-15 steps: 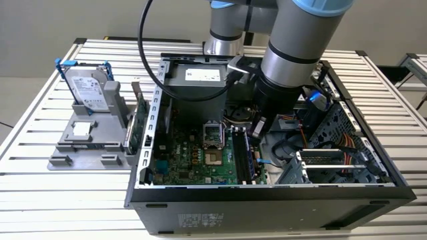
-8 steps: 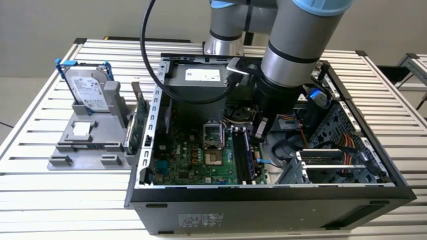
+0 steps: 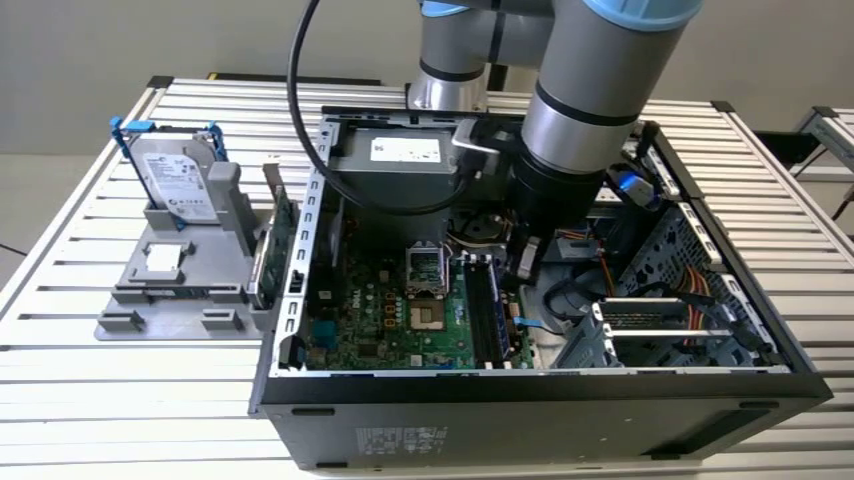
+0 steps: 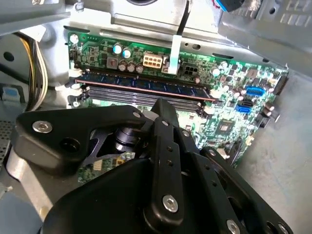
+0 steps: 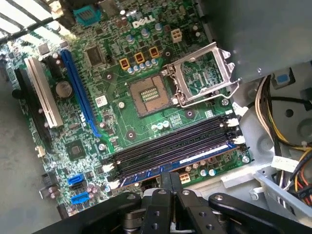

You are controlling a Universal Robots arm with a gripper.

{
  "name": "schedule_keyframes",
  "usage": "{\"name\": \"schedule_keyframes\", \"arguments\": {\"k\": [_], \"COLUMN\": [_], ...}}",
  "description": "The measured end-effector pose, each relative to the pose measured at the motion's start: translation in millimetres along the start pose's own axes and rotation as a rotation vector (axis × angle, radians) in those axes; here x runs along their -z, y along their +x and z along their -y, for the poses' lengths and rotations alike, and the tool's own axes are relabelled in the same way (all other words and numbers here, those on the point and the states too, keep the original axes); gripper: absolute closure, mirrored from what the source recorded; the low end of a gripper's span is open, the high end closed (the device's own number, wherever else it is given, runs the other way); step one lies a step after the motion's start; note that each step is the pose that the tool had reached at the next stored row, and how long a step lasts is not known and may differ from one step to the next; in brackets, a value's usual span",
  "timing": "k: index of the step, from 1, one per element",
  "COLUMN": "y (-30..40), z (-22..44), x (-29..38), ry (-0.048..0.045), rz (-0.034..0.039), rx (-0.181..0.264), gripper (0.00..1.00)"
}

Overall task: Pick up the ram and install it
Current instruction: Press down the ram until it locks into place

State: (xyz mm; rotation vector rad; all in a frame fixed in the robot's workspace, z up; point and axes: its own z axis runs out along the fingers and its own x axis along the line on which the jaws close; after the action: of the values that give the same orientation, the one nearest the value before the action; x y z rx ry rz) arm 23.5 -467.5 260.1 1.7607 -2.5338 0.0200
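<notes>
1. Gripper [image 5: 168,187]: black linkage fills the foreground in both wrist views, poised just above the memory slots; fingers drawn together, holding nothing.
2. Ram [image 5: 180,161]: seated in the outermost slot on the motherboard [image 5: 122,63], beside three bare slots.
3. Computer case [image 3: 534,400]: open on the slatted table [image 3: 80,400]; hard drive [image 3: 180,175] in a rack at the exterior view's left.

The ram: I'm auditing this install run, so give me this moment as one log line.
ram: in outermost motherboard slot | gripper: directly above ram, empty | case: open
</notes>
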Motion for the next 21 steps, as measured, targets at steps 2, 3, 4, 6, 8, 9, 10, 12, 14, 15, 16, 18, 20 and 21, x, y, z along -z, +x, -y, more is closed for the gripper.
{"name": "schedule_keyframes", "arguments": {"k": [2,3,4,6,8,9,10,12,14,15,16,18,20,21], "y": [0.0,-0.1,-0.1,-0.2,-0.4,-0.5,-0.9,-1.8,-2.7,-3.1,-3.6,-4.8,-8.5,-8.6], "z": [0.0,0.0,0.0,-0.1,-0.1,-0.2,-0.3,-0.6,-0.9,-1.1,-1.3,-1.7,-3.1,-3.3], "x": [-0.1,-0.1,-0.2,-0.2,-0.4,-0.5,-0.5,-0.8,-1.1,-1.1,-1.2,-1.4,-2.2,-2.3], "ry": [0.0025,0.0033,0.0041,0.0055,0.0069,0.0076,0.0082,0.009,0.0097,0.0099,0.0103,0.011,0.0138,0.0143], "rz": [-0.001,-0.0013,-0.0016,-0.0021,-0.0025,-0.0029,-0.0034,-0.0036,-0.0038,-0.0039,-0.004,-0.0043,-0.0051,-0.0051], "rx": [0.048,0.062,0.076,0.102,0.128,0.142,0.153,0.169,0.181,0.186,0.192,0.206,0.25,0.255], "gripper": [1.0,1.0,1.0,1.0,1.0,1.0,1.0,1.0,1.0,1.0,1.0,1.0,1.0,1.0]}}
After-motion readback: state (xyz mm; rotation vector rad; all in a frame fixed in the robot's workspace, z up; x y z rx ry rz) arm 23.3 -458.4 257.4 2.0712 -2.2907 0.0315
